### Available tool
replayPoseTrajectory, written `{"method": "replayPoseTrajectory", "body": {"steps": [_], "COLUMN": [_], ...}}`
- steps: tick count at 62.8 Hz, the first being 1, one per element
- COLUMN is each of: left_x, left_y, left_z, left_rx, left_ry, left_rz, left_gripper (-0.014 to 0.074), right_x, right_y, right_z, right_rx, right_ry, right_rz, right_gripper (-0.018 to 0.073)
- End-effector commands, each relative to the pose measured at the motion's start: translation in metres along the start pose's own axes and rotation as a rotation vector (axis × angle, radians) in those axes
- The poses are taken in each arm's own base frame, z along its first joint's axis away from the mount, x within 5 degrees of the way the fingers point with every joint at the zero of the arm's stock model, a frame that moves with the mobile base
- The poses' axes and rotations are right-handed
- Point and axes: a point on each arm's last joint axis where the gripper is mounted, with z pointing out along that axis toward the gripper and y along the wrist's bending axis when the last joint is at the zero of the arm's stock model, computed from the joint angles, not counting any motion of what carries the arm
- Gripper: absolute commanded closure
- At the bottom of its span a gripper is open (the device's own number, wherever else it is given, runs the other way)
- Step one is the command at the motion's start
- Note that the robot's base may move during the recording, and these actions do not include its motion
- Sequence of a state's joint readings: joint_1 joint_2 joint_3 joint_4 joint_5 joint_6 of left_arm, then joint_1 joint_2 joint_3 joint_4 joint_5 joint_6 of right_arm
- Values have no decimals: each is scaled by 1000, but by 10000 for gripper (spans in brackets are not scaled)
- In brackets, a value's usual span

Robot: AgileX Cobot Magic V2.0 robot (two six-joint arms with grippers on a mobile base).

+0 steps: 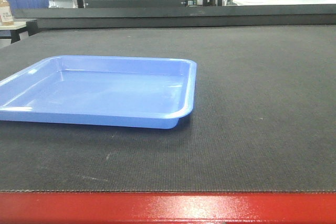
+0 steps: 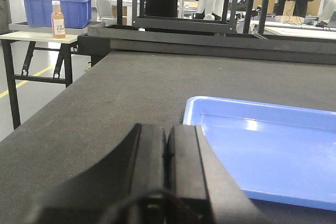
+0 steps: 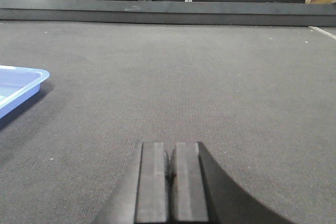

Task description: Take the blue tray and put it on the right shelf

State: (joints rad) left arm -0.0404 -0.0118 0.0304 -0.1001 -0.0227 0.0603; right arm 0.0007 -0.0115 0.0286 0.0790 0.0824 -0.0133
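As neither claw shows in it, front view: layout only.
Front view, tray: blue tray (image 1: 105,93) lies flat and empty on the dark mat (image 1: 252,103), w/ the red frame edge (image 1: 168,209) along the near side.
Front view, shelf: right shelf not in shot; a dark metal rack seen past the mat's far end.
Left wrist view, claw: left gripper (image 2: 167,134) has its two pads pressed together, nothing betw. them, low over the mat.
Left wrist view, tray vs claw: tray sits just ahead and to the right of the tips, its near-left corner close beside the right pad. Touching or apart, can't tell.
Left wrist view, bkgd: far ahead-left of the claw, a side table (image 2: 31,35) w/ a bottle (image 2: 58,19) and a dark-blue bin (image 2: 73,11). Black rack (image 2: 184,3) is straight ahead, past the mat's far end.
Right wrist view, claw: right gripper (image 3: 169,148) also pressed together, empty, low over bare mat.
Right wrist view, tray vs claw: only one corner of the tray shows, well off to the left and ahead of the tips, clearly apart.
Progress: approx. at the start, I judge. Tray not gripped, not lifted.
Left to do: whole job, i.e. spread a claw, take the rim, lift level, carry to the shelf, set down.
Next move, my guess: left claw is nearer, but must spread first, since shut pads can't take a rim.
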Motion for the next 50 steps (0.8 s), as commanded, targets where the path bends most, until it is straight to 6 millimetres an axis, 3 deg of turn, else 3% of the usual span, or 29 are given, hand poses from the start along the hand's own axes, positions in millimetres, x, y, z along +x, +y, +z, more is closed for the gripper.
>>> {"method": "replayPoseTrajectory", "body": {"steps": [1,26,44,50], "left_x": [1,0,-5,-14], "left_y": [1,1,1,3], "left_z": [-1,-1,-1,-3], "left_rx": [-6,-7,-11,-22], "left_ry": [-70,-79,-133,-222], "left_rz": [4,4,-2,-41], "left_gripper": [645,645,645,645], "right_x": [-16,-16,-24,-36], "right_y": [1,1,0,0], "right_z": [-3,-3,-5,-8], "right_rx": [-2,-2,0,1], "right_ry": [-125,-125,-218,-320], "right_rz": [-8,-8,-8,-4], "right_gripper": [506,506,506,506]}}
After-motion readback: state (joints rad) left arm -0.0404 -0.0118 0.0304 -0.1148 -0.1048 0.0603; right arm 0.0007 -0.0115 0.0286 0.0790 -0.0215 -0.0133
